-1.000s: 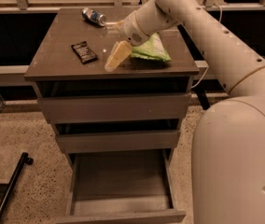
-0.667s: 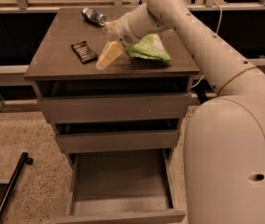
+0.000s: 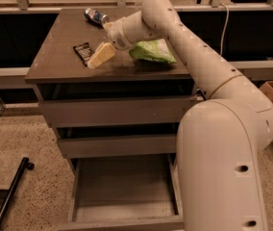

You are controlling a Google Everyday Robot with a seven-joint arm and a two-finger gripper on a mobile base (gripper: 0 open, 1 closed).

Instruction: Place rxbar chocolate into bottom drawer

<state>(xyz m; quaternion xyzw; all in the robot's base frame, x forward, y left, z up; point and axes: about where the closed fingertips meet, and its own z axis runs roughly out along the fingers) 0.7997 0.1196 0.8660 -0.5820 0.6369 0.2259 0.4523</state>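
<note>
The rxbar chocolate (image 3: 82, 52), a small flat bar in a black wrapper, lies on the cabinet top (image 3: 59, 66) toward its left side. My gripper (image 3: 95, 59) hangs over the top with its pale fingertips right next to the bar's right edge, almost touching it. The bottom drawer (image 3: 124, 189) is pulled open below, and its flat grey floor is bare. The two shallower drawers above it are closed.
A large green crinkly bag (image 3: 152, 51) lies on the top just right of the gripper. A blue-and-silver can (image 3: 95, 17) lies on its side at the back. My arm reaches in from the right. A black bar (image 3: 11, 191) lies on the floor at left.
My gripper has moved left across the cabinet top, away from the green bag and up to the black bar. The bar, bag and can have not moved.
</note>
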